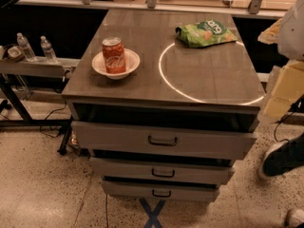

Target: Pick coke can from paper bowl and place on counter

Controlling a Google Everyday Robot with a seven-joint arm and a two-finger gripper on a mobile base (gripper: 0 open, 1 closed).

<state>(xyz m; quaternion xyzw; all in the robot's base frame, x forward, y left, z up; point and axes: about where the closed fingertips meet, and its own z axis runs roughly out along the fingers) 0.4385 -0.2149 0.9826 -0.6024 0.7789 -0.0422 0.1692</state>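
The coke can (114, 55) stands upright inside the paper bowl (100, 65), on the left side of the counter (209, 80), near its front-left corner. The can is red-orange with white lettering and a silver top. A thin white circle mark (164, 77) lies on the counter to the right of the bowl. My gripper (285, 91) is at the right edge of the view, beyond the counter's right side, under a white arm part (293, 27). It is far from the can and holds nothing that I can see.
A green chip bag (206, 33) lies at the counter's back right. Three grey drawers (161, 140) with dark handles stick out below the front edge. Two water bottles (35, 47) stand on a low shelf at left. A person's shoe (280, 160) is on the floor at right.
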